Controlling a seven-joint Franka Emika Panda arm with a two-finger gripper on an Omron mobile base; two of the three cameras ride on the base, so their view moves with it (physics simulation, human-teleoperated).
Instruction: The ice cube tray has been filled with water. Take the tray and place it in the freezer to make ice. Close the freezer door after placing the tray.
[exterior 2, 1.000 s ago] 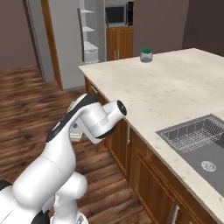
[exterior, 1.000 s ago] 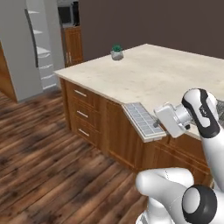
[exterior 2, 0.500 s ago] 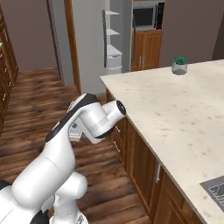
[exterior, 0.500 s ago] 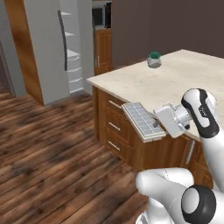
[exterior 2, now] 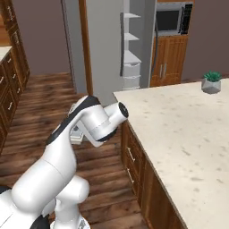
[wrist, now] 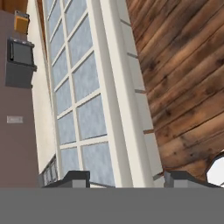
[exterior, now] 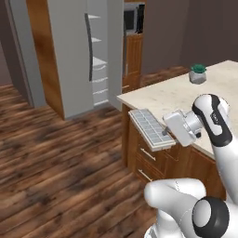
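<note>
Ice cube tray (exterior: pixel 150 127) held level in mid-air just off the near corner of the island tabletop (exterior: pixel 186 95), above the wooden floor (exterior: pixel 56 167), at roughly 3 o'clock of centre in the left base view. Clamped at its near end by the pincer (exterior: pixel 166 133), fingers closed on the tray's edge; seen again in the hand view as a long pale frame (wrist: pixel 94 87) of bluish square cells running up from between the two dark fingertips (wrist: pixel 75 178), floorboards to its right. Partly hidden behind the white arm in the right base view, only a sliver of tray (exterior 2: pixel 77 133) showing at 9 o'clock of the elbow. Freezer (exterior: pixel 100 65) standing well apart from the tray, at 12 o'clock in the left base view, white shelves visible inside. Freezer door (exterior: pixel 69 56) swung open, grey, with a dark curved vertical handle (exterior: pixel 87 46). Microwave (exterior 2: pixel 170 20) at 1 o'clock in the right base view, set above a wooden cabinet (exterior 2: pixel 164 60). Small potted plant (exterior: pixel 197 74) resting on the far part of the tabletop, at 2 o'clock in the left base view, well away from the tray. Drawer fronts (exterior: pixel 148 155) under the tabletop edge, directly below the tray.
</note>
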